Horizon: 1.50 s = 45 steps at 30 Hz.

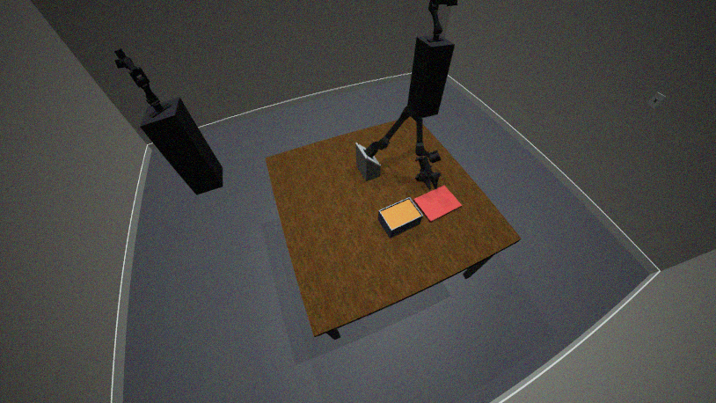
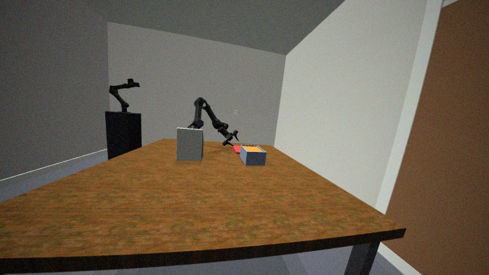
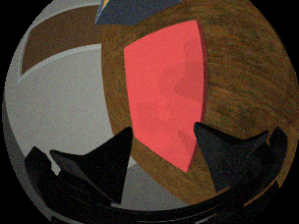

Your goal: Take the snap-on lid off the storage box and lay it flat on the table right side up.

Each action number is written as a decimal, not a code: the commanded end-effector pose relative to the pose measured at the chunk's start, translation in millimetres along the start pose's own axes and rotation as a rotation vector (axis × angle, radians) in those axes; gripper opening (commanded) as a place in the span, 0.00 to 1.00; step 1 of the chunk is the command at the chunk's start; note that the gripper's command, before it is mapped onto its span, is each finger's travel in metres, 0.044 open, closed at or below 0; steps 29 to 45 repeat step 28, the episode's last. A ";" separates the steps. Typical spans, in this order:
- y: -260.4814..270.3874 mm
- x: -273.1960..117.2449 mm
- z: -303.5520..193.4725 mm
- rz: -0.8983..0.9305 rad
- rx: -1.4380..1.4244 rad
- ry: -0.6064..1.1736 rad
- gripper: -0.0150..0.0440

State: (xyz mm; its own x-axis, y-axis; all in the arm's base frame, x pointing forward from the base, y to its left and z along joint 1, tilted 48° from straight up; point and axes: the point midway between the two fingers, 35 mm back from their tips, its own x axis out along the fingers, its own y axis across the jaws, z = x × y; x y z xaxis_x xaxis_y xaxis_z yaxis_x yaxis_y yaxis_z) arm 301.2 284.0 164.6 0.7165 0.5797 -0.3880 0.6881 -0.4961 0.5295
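The red lid (image 1: 438, 202) (image 2: 236, 149) (image 3: 169, 93) lies beside the storage box and looks flat on the table, with a smooth, broad face up. Whether its edge touches the box is hard to tell. The blue-grey storage box (image 1: 404, 228) (image 2: 255, 158) (image 3: 143, 12) stands upright and uncovered, with an orange surface showing inside its rim. My gripper (image 1: 431, 186) (image 2: 235, 143) (image 3: 164, 128) is open and empty. Its fingers are spread over the end of the lid away from the box, with the lid's face visible between the tips.
A tall grey block (image 1: 367, 167) (image 2: 189, 144) with a pale top edge stands on the wooden table (image 1: 340, 260) (image 2: 205, 205), near my arm's base. Two black pedestals with other arms stand beyond the table in the top view.
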 end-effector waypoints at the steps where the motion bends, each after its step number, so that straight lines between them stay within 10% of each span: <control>1: -5.1 -4.8 1.6 -0.002 0.001 -0.004 0.94; 45: -40.0 -46.1 1.7 -0.004 0.003 -0.005 1.00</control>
